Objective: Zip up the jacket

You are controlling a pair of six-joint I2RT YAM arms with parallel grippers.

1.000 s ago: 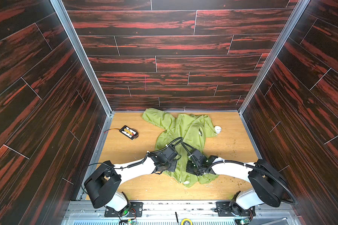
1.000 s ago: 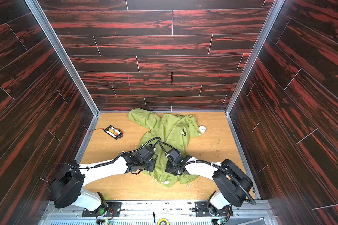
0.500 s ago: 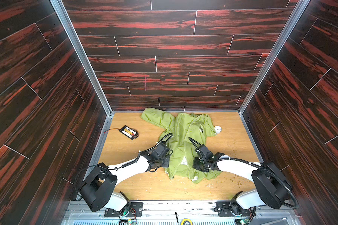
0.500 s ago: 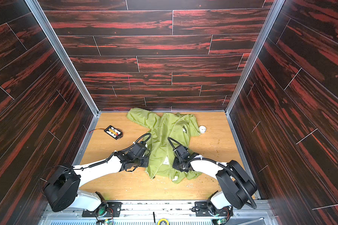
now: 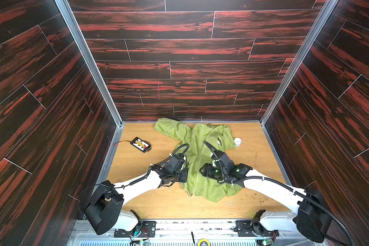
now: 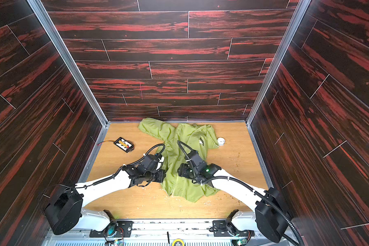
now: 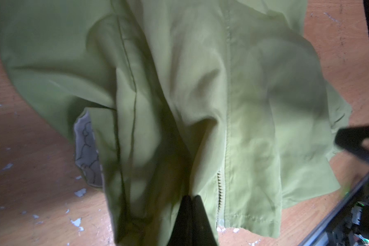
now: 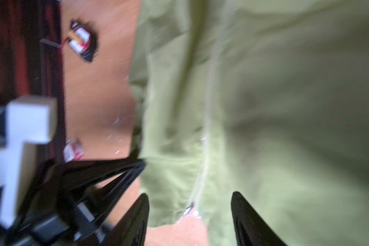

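Observation:
The lime-green jacket (image 5: 209, 189) (image 6: 186, 188) lies on the wooden table, collar toward the back wall and hem toward the arms. Its front zipper (image 7: 221, 191) (image 8: 205, 149) runs to the hem. My left gripper (image 5: 185, 177) (image 6: 163, 176) (image 7: 192, 197) is shut on a raised fold of the jacket (image 7: 254, 106) just beside the zipper's lower end. My right gripper (image 5: 201, 171) (image 6: 179, 170) (image 8: 189, 193) stands open over the hem of the jacket (image 8: 285, 106), one jaw on each side of the zipper's end, where a small metal piece glints. Nothing is held between these jaws.
A black battery pack (image 5: 140, 144) (image 6: 124, 144) (image 8: 81, 42) with a red wire lies at the left of the table (image 5: 158, 202). A small white ring (image 5: 237, 141) (image 6: 221, 141) sits by the jacket's right shoulder. Dark wood walls close in three sides. Small flecks dot the tabletop.
My right gripper has opened and let go of the hem. The jacket's lower part now lies flatter and wider. The left gripper has stayed shut.

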